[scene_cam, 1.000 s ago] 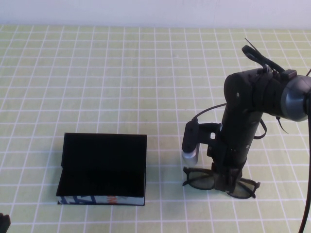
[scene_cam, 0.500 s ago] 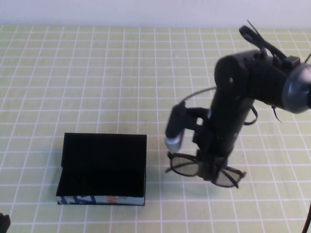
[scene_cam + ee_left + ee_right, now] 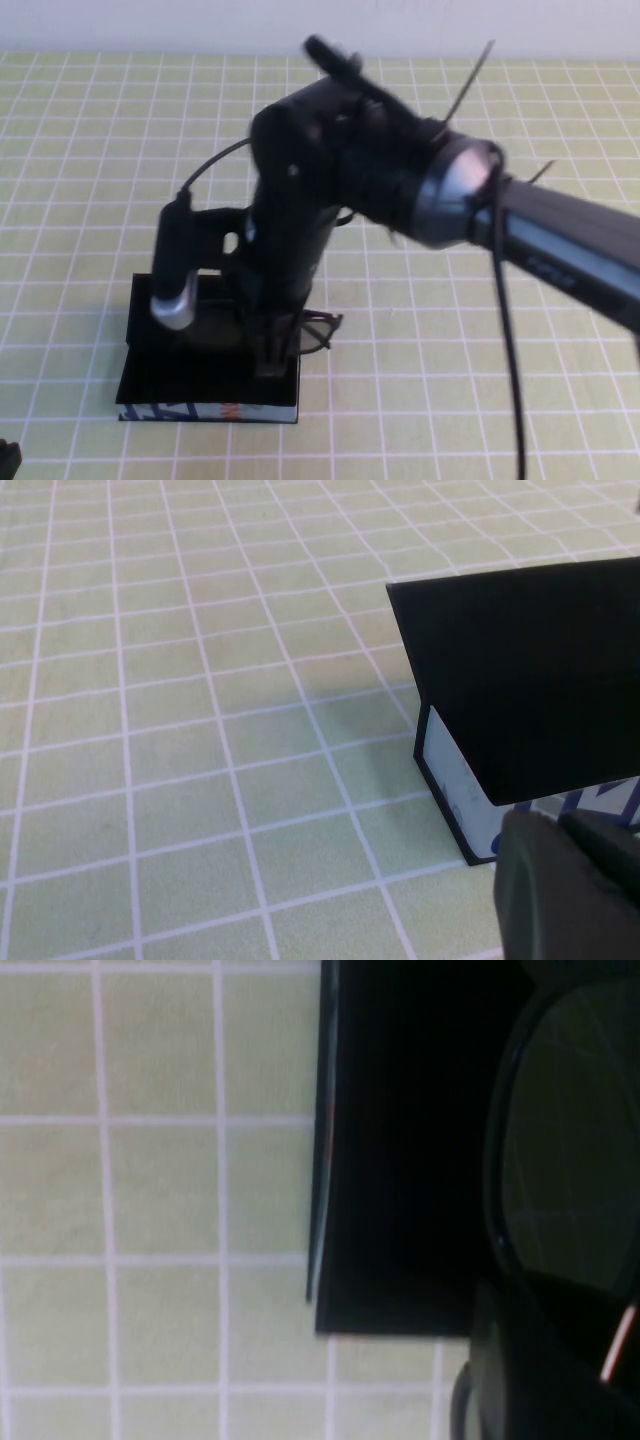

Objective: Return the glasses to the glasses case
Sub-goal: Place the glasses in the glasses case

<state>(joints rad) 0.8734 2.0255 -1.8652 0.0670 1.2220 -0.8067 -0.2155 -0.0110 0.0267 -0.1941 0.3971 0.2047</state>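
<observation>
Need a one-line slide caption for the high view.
Right gripper carries the glasses over the open glasses case; left gripper parked.

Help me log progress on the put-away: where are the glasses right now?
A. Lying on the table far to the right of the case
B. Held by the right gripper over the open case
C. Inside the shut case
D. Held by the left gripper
B: the right gripper holds the glasses above the open case; the left gripper sits beside the case.

The table [image 3: 100, 150] (covered in a green, white-gridded cloth) carries the open glasses case [image 3: 160, 390] near its front.
</observation>
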